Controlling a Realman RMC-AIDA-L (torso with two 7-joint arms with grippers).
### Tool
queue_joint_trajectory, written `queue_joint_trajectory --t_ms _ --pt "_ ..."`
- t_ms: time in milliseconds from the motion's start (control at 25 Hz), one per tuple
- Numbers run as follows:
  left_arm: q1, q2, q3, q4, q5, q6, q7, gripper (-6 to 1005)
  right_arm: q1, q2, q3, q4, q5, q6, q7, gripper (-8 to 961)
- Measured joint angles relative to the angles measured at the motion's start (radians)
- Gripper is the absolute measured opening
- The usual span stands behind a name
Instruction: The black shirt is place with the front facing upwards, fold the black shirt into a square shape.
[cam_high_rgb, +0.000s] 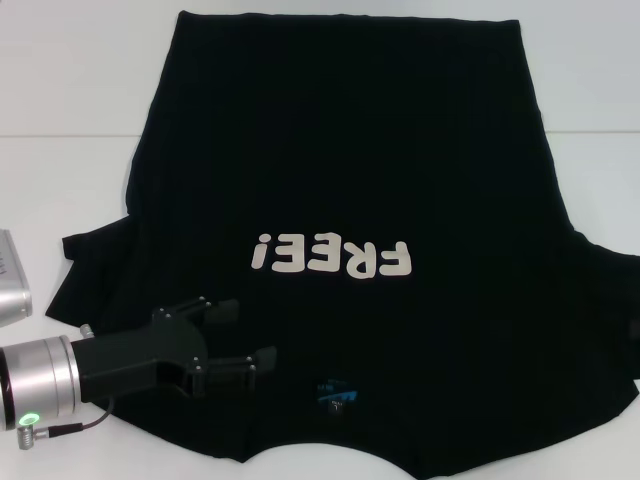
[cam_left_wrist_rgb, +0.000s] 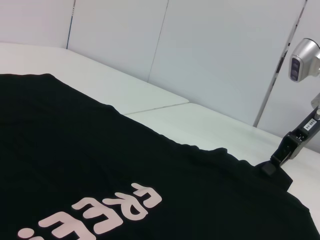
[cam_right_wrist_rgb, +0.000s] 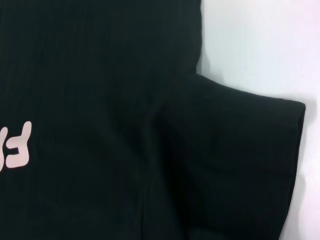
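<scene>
While the black shirt (cam_high_rgb: 350, 180) lies spread flat across the white desk (cam_high_rgb: 70, 70), front up, the left pincer (cam_high_rgb: 245, 335) hovers over the shirt's near left part, beside the left sleeve and short of the collar. Its two black fingers (cam_high_rgb: 222, 310) stand apart, a wide gap between them, and nothing sits in that gap; from the head view I cannot tell whether the tips touch the cloth or hang just above it. The cream lettering (cam_high_rgb: 332, 257) reads upside down from the robot's side, and the small blue neck label (cam_high_rgb: 335, 390) lies at the near edge, just beside the pincer's fingertips. The shirt's hem lies at the far side of the desk, and both sleeves spread outward at the near corners.

At the shirt's right sleeve, the left wrist view shows the right pincer (cam_left_wrist_rgb: 270, 167) down at the sleeve's edge, its dark tip meeting the cloth; whether it is parted or closed on the fabric cannot be told. The right wrist view shows only that sleeve (cam_right_wrist_rgb: 235, 160) lying flat on the desk, with part of the lettering at one side.

The left arm's silver wrist camera hangs above the desk at the robot's left, apart from the shirt.
</scene>
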Motion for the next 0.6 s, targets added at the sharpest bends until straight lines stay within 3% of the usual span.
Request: queue_joint_trajectory --t_ms 320,600 --pt "-0.003 0.000 0.000 0.000 0.000 0.001 0.000 888 -0.015 0.000 0.019 -0.039 0.006 -0.007 0.000 47" --pt "-0.004 0.000 0.000 0.000 0.000 0.001 0.000 885 -0.044 -0.015 0.115 -0.114 0.010 -0.073 -0.013 46"
